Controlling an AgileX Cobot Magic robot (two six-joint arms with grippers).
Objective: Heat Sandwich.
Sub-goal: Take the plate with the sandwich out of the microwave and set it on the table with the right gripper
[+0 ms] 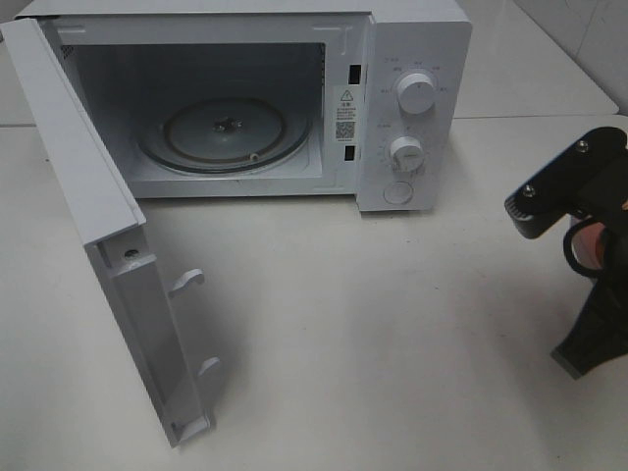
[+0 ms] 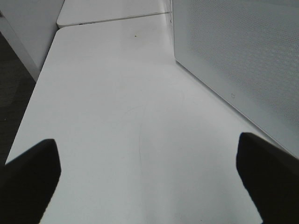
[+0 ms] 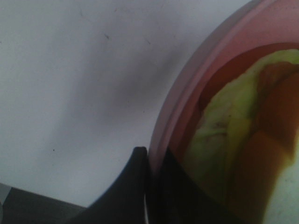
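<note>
**Inspector A:** Two claws noted. The right gripper (image 3: 148, 161) is pinched on the rim of the pink plate (image 3: 187, 107), which carries the sandwich (image 3: 224, 135), at the table's right edge, well apart from the microwave (image 1: 412, 108).

**Inspector B:** And the left gripper (image 2: 145, 177)?

**Inspector A:** Spread wide, holding nothing. Door (image 1: 108, 255) stands open; transport step judged in hand. Next: carry the plate level onto the turntable (image 1: 226, 132).

A white table (image 1: 343, 324) fills most of the exterior high view, with soft shadows on it. Behind its far edge there is a second white table (image 2: 112, 11) and a pale wall (image 1: 579, 39). Dark floor (image 2: 14, 93) lies beside the left edge in the left wrist view.
</note>
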